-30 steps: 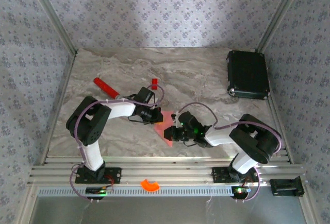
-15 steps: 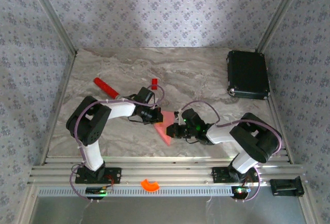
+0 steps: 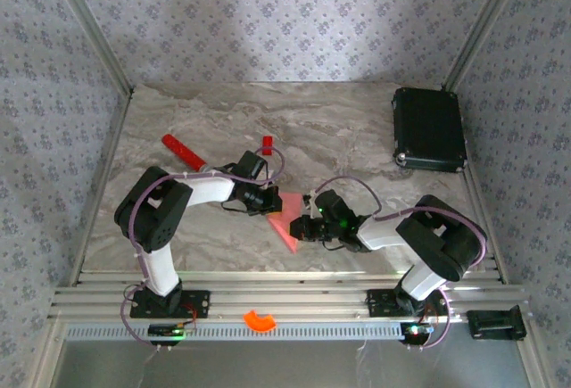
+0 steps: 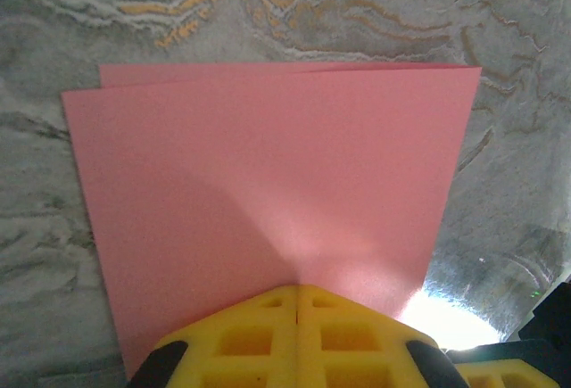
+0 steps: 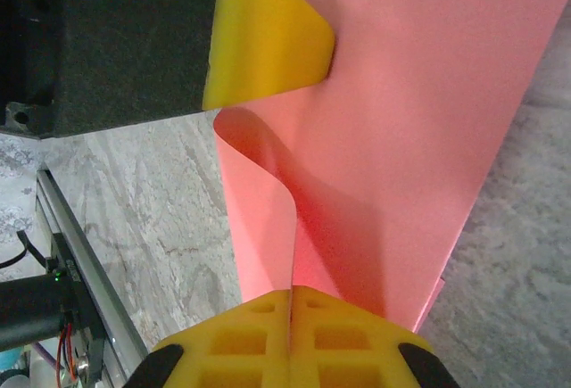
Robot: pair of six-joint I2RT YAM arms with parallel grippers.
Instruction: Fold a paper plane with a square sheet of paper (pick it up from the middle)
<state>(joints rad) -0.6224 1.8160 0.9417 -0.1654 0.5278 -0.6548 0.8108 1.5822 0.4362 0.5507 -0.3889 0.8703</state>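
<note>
The square sheet of paper (image 4: pixel 268 165) lies folded double on the marble table, a salmon-pink rectangle with two offset far edges. My left gripper (image 4: pixel 297 292) is shut, its yellow tips resting on top of the sheet near its edge; its fingertip (image 5: pixel 268 45) also presses the paper in the right wrist view. My right gripper (image 5: pixel 291 294) is shut on a curled-up flap of the sheet (image 5: pixel 259 192). From above, both grippers (image 3: pixel 270 204) (image 3: pixel 297 230) meet over the pink paper (image 3: pixel 284 223) in the table's middle. The paper plane is not yet made.
A red stick (image 3: pixel 183 150) lies at the left and a small red block (image 3: pixel 267 144) behind the left gripper. A black case (image 3: pixel 429 129) sits far right. An orange piece (image 3: pixel 260 320) rests on the front rail. Patterned walls enclose three sides.
My right gripper has shifted slightly right, taking the paper's flap with it. The left arm has stayed put.
</note>
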